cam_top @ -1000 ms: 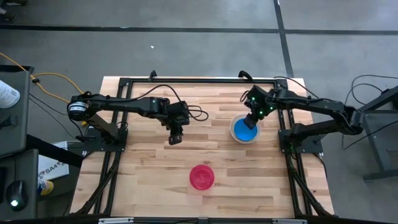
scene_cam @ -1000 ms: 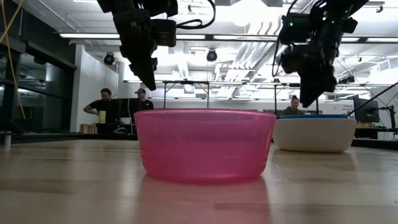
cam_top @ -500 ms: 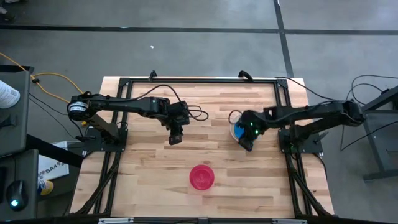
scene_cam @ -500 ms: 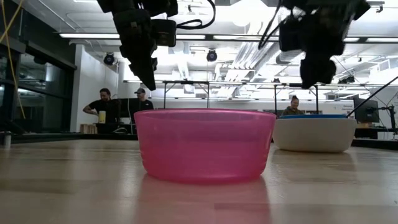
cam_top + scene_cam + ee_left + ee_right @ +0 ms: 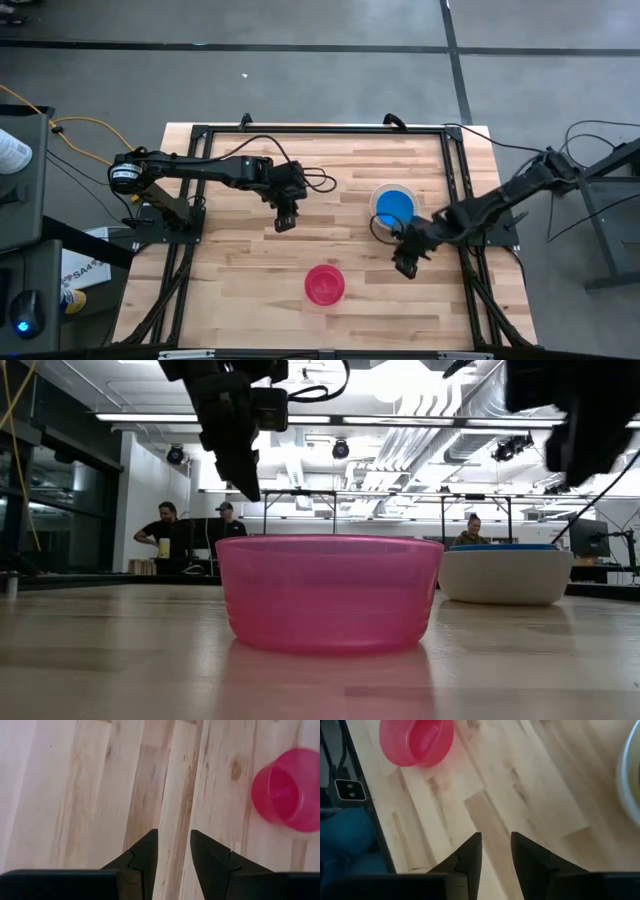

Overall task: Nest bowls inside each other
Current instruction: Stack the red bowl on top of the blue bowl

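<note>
A pink-red bowl (image 5: 324, 284) stands upright on its base near the table's front middle; it also shows in the low view (image 5: 330, 592) and in both wrist views (image 5: 287, 790) (image 5: 417, 740). At the right, a blue bowl (image 5: 396, 203) sits nested in the white bowl (image 5: 505, 578), with only its rim above the white wall. My left gripper (image 5: 284, 222) hangs open over bare wood left of centre, far from both. My right gripper (image 5: 405, 265) hangs open over bare wood between the nested bowls and the pink-red bowl, with nothing between its fingers (image 5: 470, 855).
A black frame rail (image 5: 462, 215) runs along the table's edges, close to my right arm. Cables (image 5: 320, 182) lie beside my left arm. People show in the room beyond the table (image 5: 165, 530). Bare wood (image 5: 240, 290) lies at the front left.
My right gripper has swung from above the nested blue bowl toward the table's near edge, rolling its wrist as it went, and now hangs in front of the stack. The bowls have stayed where they were.
</note>
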Motion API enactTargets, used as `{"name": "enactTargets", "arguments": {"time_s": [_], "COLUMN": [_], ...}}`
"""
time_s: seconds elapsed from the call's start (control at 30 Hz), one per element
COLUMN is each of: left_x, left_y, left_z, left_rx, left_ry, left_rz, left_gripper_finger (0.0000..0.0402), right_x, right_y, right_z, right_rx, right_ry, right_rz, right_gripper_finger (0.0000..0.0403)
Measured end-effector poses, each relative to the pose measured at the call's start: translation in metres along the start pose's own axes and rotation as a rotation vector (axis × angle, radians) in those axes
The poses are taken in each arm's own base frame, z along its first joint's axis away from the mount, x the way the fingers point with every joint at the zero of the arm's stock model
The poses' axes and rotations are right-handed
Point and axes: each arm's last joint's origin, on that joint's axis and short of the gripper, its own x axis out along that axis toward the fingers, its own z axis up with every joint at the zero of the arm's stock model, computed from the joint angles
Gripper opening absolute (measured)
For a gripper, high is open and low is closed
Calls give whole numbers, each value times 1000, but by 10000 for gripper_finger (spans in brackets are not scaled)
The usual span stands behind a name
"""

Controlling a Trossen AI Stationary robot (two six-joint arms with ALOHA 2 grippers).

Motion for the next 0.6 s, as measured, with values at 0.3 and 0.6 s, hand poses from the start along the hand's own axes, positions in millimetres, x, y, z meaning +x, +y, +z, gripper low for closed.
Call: {"name": "enactTargets", "arguments": {"time_s": [0.3,0.6], "left_x": [1,17], "left_y": [-12,-67], "left_z": [0,-5], "left_rx": [32,241], "left_ry": [3,-33], "left_rz": [-125,-216], "left_gripper_finger": [116,116], "right_x": [-5,-5], "right_y": [26,38], "right_z": [-48,-82], "right_rx": [114,158], "right_ry": [-88,-170], "right_rz": [-17,-20], "right_gripper_finger": [98,98]}}
